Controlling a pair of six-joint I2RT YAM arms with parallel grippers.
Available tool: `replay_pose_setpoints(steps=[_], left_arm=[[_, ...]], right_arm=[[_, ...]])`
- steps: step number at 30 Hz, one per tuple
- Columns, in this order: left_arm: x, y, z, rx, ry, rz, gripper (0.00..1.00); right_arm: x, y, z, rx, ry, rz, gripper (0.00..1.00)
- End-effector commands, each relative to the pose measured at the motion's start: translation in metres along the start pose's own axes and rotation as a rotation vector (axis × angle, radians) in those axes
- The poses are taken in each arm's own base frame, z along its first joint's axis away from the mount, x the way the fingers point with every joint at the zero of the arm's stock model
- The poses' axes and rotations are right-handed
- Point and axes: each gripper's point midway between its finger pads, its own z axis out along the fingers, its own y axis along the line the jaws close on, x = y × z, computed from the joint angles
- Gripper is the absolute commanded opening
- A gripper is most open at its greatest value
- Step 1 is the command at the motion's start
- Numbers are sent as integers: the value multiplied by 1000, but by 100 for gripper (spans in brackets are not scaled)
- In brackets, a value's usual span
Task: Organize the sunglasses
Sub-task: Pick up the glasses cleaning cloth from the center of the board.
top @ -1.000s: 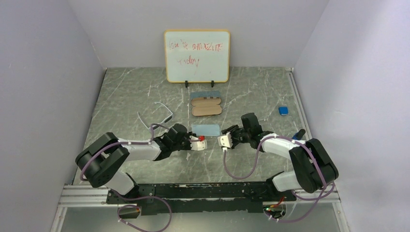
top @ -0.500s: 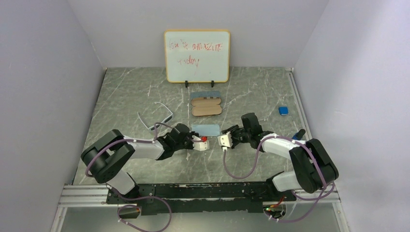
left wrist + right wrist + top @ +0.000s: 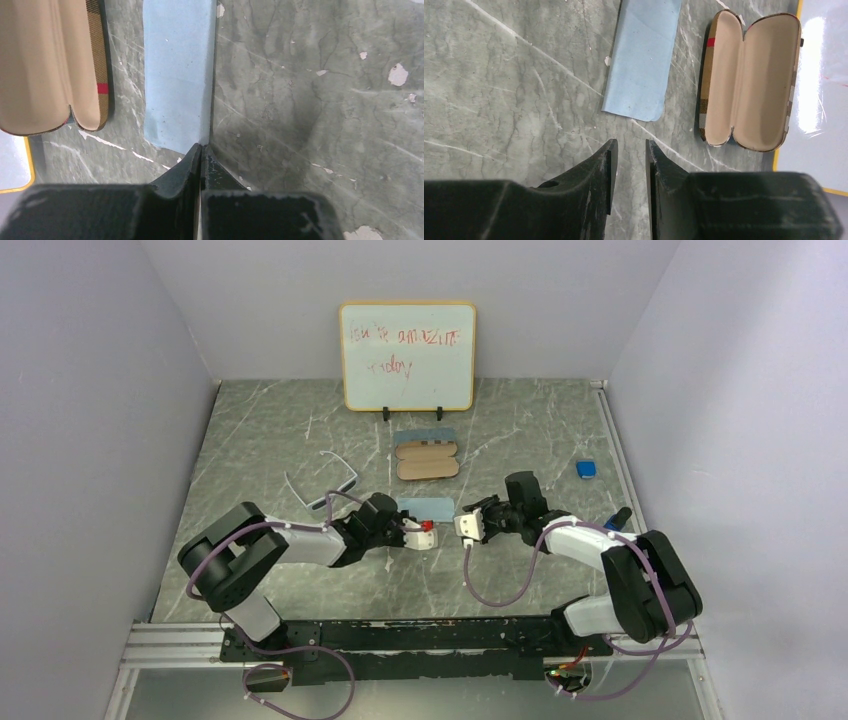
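Cloth step, ahead of packing: the left gripper (image 3: pixel 201 149), jaws closed, meets the near corner of the blue cloth (image 3: pixel 177 75) in front of the open case (image 3: pixel 427 457), though a pinch on the fabric cannot be told. The right gripper (image 3: pixel 630 145), jaws narrowly apart and empty, hovers in front and right of the case. The white sunglasses (image 3: pixel 340 487) lie untouched left of the case; the next move likely calls for a low, sure pinch on the thin cloth edge

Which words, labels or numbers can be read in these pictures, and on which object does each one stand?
whiteboard, lower line of red handwriting: "today" (probable; the letters are small).
Same whiteboard, upper line of red handwriting: too blurred to read.
plaid case, light-blue cloth, small blue object: no text can be seen on them.
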Motion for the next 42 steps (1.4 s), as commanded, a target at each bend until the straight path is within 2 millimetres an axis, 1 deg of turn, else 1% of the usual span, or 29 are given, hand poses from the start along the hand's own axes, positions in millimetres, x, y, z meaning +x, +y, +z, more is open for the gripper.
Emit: replay_pose_setpoints(steps=[1,6,11,15,20,23,28,34,38,42], left_arm=[[2,-11,2,58,14,5,5],[-5,-11,2,77,-4,-24,5],[-20,-1,-1,72,-41,-86,5],[-29,12,-3,48,-68,-127,5],[-28,27,-7,-5,-61,-128,5],[-26,30,-9,-18,-53,-122,5],[-25,28,-9,-6,-55,-130,5],[-25,26,-9,0,-58,-140,5],[-26,25,-9,4,-63,-141,5],[-27,26,-10,3,-68,-141,5]], right_arm=[[-13,-7,-1,11,-60,-28,31],[-13,-4,1,-2,-69,-42,31],[-17,1,4,-24,-91,-49,31],[-19,8,9,-50,-99,-64,31],[-20,11,13,-63,-100,-86,34],[-20,14,14,-70,-99,-99,35],[-18,15,19,-76,-83,-114,36],[-16,22,31,-92,-48,-136,35],[-7,18,39,-58,11,-141,33],[1,20,45,-70,49,-118,28]])
